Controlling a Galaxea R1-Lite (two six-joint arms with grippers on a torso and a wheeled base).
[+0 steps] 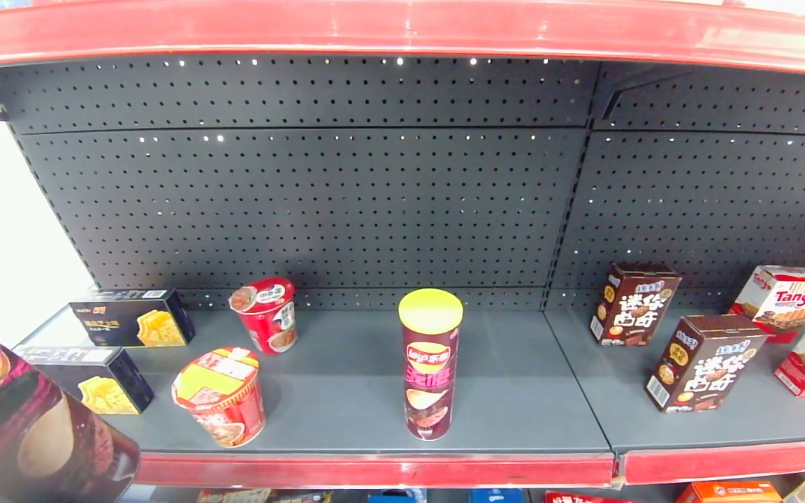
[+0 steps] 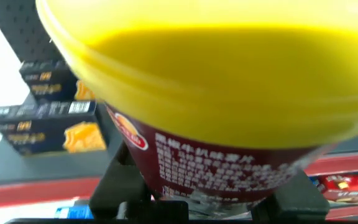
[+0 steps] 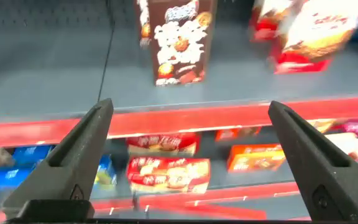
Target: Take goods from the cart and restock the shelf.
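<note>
Left tool (image 2: 210, 202) pinches one chip can (image 1: 25, 426), right tool (image 3: 191, 109) spread — second can (image 1: 430, 370), two noodle cups (image 1: 219, 395) (image 1: 266, 314) on shelf (image 1: 514, 391).

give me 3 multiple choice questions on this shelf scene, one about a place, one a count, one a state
1. Where does the upright chip can stand on the shelf?
A) at the far left end
B) between the cup noodles and the brown boxes
C) on top of a box

2. How many cup noodles are on the shelf?
A) two
B) four
C) none

3. What state is the right pincer in?
A) shut on a box
B) open and empty
C) shut on a can

Answers:
1 B, the cups sit to its left and the brown boxes to its right.
2 A, two red cups stand there.
3 B, its jaws stand wide apart with nothing between them.
</note>
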